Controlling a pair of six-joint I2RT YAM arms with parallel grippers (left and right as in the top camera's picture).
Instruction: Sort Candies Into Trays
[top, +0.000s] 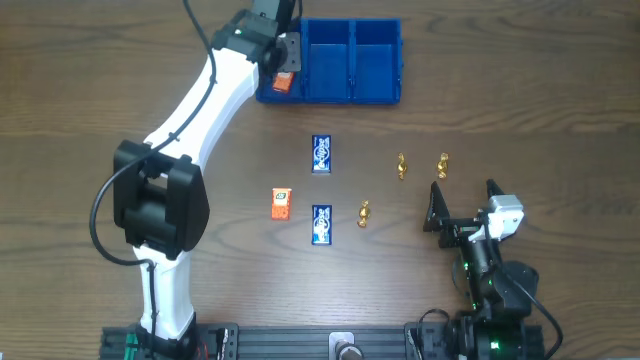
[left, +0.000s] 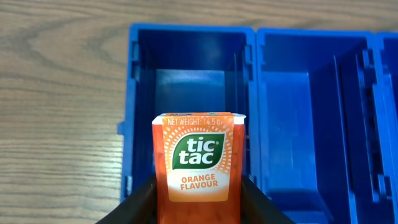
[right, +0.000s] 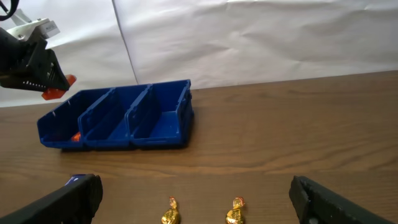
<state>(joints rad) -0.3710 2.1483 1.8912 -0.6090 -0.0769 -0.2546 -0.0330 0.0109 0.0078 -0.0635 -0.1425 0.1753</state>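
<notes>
Left gripper (left: 199, 202) clamps an orange mint box (left: 199, 155) lengthwise, its top end toward the blue bin (left: 311, 74). The bin's end compartment holds an orange item (right: 76, 137). Right gripper (right: 193, 202) gapes apart.

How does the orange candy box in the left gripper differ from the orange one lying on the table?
The held orange box is clamped by the left gripper over an end compartment of the blue tray. The loose orange box lies flat on the table, untouched, beside a blue packet. Both look the same kind.

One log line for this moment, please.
left gripper jaws shut on orange candy box over blue tray end bin | right gripper jaws open, empty
</notes>
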